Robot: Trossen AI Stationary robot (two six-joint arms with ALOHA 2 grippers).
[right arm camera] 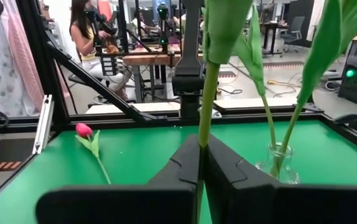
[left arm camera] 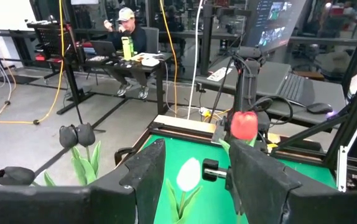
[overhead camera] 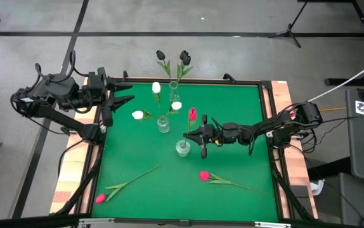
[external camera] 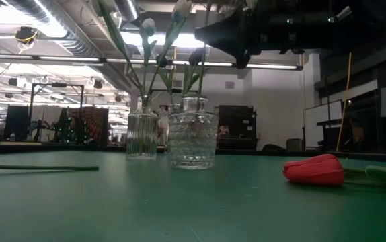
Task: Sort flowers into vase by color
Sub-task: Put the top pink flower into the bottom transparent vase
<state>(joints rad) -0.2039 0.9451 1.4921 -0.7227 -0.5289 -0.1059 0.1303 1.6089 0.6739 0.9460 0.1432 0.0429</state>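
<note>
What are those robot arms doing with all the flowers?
The right hand is shut on the thin green stem of a pink-red tulip, holding it over a small clear glass vase on the green mat. The left hand waits open at the mat's far left corner. White tulips and black tulips already stand in two other vases, and two pink-red tulips lie on the mat.

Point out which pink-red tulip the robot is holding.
The one upright over the nearest vase, head raised, clamped by the right gripper; the other two lie flat.
</note>
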